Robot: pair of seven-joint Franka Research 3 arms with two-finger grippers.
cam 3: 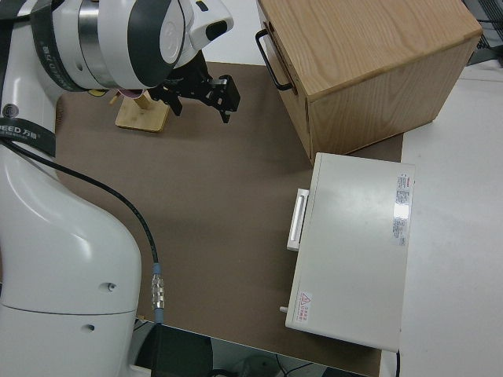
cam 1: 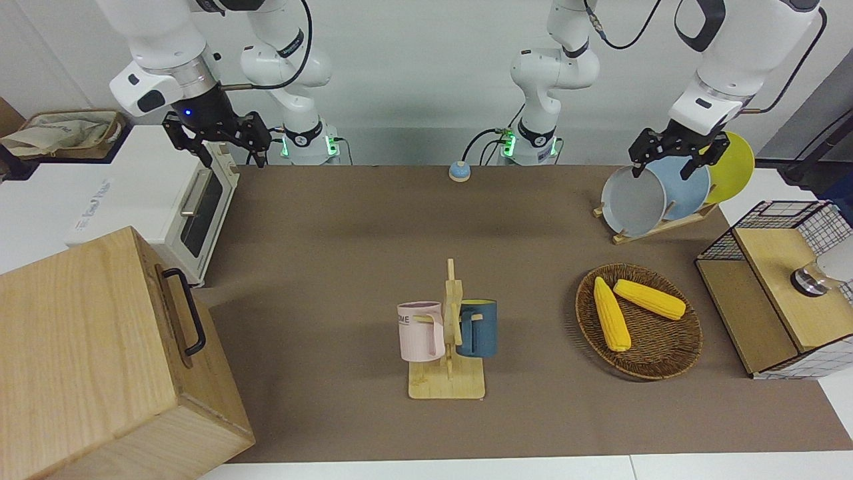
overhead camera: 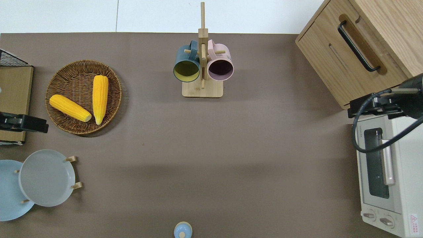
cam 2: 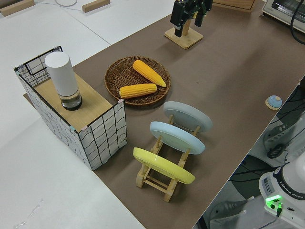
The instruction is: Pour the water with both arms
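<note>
A pink mug point(cam 1: 420, 331) and a dark blue mug point(cam 1: 477, 328) hang on a wooden mug tree point(cam 1: 448, 383) at the middle of the table, far from the robots. A white cylindrical container point(cam 2: 64, 80) stands on a wire-sided wooden shelf point(cam 1: 773, 293). My left gripper point(cam 1: 674, 160) is open and empty in the air, over the shelf's edge beside the basket in the overhead view point(overhead camera: 24, 123). My right gripper point(cam 1: 223, 150) is open and empty in the air, over the gap between the wooden box and the toaster oven point(overhead camera: 373, 105).
A wooden box with a black handle point(cam 1: 100, 360) and a white toaster oven point(cam 1: 160, 200) stand at the right arm's end. A wicker basket point(cam 1: 660, 360) with two corn cobs, a rack of three plates point(cam 1: 666, 193) and a small blue knob point(cam 1: 458, 172) are also on the brown mat.
</note>
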